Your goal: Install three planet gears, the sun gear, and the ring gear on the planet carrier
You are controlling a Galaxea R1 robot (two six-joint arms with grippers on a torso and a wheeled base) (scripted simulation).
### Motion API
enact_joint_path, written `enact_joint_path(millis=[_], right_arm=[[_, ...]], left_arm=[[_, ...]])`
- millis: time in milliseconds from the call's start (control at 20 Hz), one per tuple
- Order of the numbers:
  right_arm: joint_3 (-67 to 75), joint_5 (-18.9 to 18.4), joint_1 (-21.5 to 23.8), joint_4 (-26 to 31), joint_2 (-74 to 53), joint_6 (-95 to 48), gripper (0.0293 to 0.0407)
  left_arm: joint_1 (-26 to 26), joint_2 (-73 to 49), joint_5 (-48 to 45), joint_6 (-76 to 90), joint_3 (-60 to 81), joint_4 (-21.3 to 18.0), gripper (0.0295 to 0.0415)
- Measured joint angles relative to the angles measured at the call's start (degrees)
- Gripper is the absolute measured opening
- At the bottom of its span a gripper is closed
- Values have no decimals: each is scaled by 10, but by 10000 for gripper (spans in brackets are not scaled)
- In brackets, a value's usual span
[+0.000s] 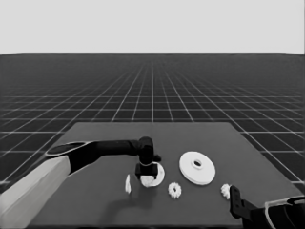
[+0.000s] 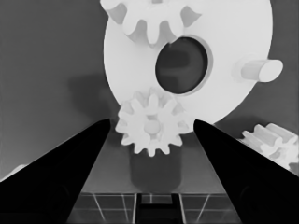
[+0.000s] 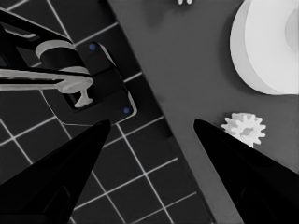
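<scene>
Two gears are already sitting on the smaller round part (image 1: 153, 175), the planet carrier, which is lying flat near the middle of the table (image 1: 95, 200), and that seems to be why the left arm is reaching in from the left and hanging right over it. In the left wrist view one gear (image 2: 152, 122) is resting on the smaller round part's edge, centred between the left gripper's (image 2: 149, 125) fingers, while another gear (image 2: 152, 18) is sitting on the far side of the dark centre hole, and a bare peg (image 2: 259, 70) is standing out at the rim, which I judge is waiting for a third. The left gripper is standing wide, its two fingers well apart on either side of the near gear and touching nothing, so nothing is being held; I take it the gear is seated on its peg, though I cannot see the peg beneath it. A loose gear (image 1: 175, 190) is lying on the table just right of the smaller round part, and a further one (image 1: 225, 191) is lying near the right gripper (image 1: 234, 202), which is waiting at the lower right corner with its fingers spread and empty, one gear (image 3: 243, 129) showing beside a finger. The larger round part (image 1: 197, 167), the ring gear, is lying apart to the right, sensibly left until last; a thin white piece (image 1: 127, 184) is standing just left of the smaller one
</scene>
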Motion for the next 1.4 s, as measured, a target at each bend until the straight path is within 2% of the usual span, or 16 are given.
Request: enact_joint_path(millis=[100,200,300,600,650,700,750,800,900,1100,1150,1200,1250,1400], right_arm=[[0,0,0,0,0,0,385],[0,0,0,0,0,0,385],[0,0,0,0,0,0,385],[0,0,0,0,0,0,385],[0,0,0,0,0,0,385],[0,0,0,0,0,0,385],[0,0,0,0,0,0,385],[0,0,0,0,0,0,385],[0,0,0,0,0,0,385],[0,0,0,0,0,0,385],[-29,-242,115,47,186,277,392],[-126,-274,163,153,375,541,393],[-219,-263,177,204,448,645,390],[-349,-236,183,256,509,728,385]], left_arm=[[0,0,0,0,0,0,385],[-61,-9,16,-31,44,-60,385],[-86,-10,18,-38,53,-84,385],[-97,-11,18,-40,56,-96,385],[-158,-163,-187,237,266,-68,408],[-219,-379,-312,523,408,-52,410],[-253,-511,-386,736,492,-42,402],[-273,-586,-429,862,543,-36,394],[-291,-654,-470,980,590,-31,386],[-299,-684,-489,1034,612,-28,385],[-300,-686,-490,1037,614,-28,385],[-300,-687,-490,1039,614,-28,385],[-300,-688,-491,1040,615,-28,385],[-301,-688,-491,1041,615,-28,385]])
